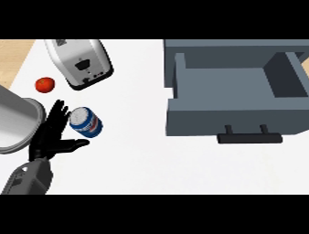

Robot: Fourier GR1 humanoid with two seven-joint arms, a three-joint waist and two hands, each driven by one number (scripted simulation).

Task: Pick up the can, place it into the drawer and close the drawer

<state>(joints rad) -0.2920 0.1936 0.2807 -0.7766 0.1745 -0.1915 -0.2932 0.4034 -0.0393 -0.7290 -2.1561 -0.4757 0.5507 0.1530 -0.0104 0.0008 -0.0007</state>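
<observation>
A blue and white can [86,122] with red marks stands on the white counter [150,164], left of centre. My left hand [51,137] is right beside it on its left, fingers straight and pointing away from me, thumb stretched out below the can. The hand is open and not closed round the can; whether it touches the can is unclear. The grey drawer [242,119] stands pulled open at the right, its inside showing nothing, with a dark handle [249,137] on its front. My right hand does not show.
A silver toaster [83,61] lies at the back left, with a small red fruit [45,84] beside it. A large grey cylinder [5,119] fills the far left edge, close behind my left hand.
</observation>
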